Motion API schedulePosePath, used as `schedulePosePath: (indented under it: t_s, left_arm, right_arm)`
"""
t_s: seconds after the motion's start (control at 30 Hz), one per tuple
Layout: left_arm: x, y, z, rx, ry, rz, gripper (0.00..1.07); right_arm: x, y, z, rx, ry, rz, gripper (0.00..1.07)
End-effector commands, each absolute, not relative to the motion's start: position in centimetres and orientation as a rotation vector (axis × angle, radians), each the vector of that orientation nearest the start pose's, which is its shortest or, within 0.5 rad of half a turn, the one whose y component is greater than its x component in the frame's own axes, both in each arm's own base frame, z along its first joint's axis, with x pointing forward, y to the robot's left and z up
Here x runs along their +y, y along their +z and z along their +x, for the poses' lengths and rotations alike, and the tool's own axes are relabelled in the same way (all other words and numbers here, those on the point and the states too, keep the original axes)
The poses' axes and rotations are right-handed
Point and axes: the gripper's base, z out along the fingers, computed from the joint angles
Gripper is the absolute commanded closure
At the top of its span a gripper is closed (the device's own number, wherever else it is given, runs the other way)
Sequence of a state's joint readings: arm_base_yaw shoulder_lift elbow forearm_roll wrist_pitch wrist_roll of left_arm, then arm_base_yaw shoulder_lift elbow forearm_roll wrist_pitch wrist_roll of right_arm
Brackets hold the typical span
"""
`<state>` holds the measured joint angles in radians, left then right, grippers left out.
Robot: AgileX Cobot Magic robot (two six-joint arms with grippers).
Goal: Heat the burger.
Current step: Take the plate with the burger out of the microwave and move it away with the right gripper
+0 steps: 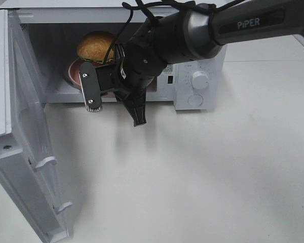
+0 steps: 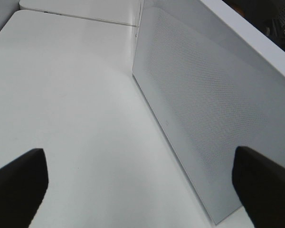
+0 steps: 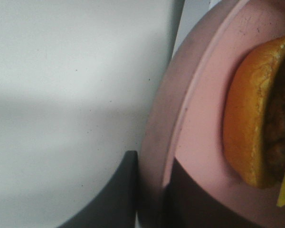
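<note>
Your right tool [image 3: 149, 190] pinches the pink plate [image 3: 199, 99] rim, seating the burger [image 1: 96, 46] inside the microwave [image 1: 197, 81]; left tool [image 2: 137, 178] idles wide open.

Close view from my right wrist camera: a burger on a pink plate, with a finger of my gripper at the plate's rim.

I see the pink plate [image 3: 199, 142] filling much of the frame, its raised rim curving across the picture. The burger [image 3: 256, 114] sits on it, cut off by the frame edge, showing a golden-brown bun, a dark patty and a sliver of yellow cheese. A dark gripper finger [image 3: 118, 199] lies against the outside of the plate's rim; a dark shape covers the plate's inner face just beside it. Beyond the plate is a plain white surface [image 3: 61, 95].
</note>
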<state>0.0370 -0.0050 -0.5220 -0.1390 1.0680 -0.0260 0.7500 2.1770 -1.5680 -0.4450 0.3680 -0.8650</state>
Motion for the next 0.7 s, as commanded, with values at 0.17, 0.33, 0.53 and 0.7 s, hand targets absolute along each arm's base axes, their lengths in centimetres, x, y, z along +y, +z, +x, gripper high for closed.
schedulePosePath:
  t_s: [0.17,0.33,0.53,0.7]
  left_arm:
    - [-1.1,28.2,-1.1,2.007,-0.156,-0.053,0.09]
    - [-1.1,28.2,-1.1,2.007,-0.156,-0.053,0.09]
    - [-1.1,28.2,-1.1,2.007,-0.156,-0.053,0.09]
    - [-1.1,28.2,-1.1,2.007,-0.156,-0.053,0.09]
  right_arm:
    - [31.0,18.2,34.6,1.223,-0.406,-1.982,1.07]
    - [29.8,17.7,33.0,1.214,-0.38,-2.0,1.07]
    - [28.8,17.4,31.7,1.199,-0.37,-2.023,1.07]
    - [27.9,17.9,30.5,1.153,-0.358,-2.013,1.07]
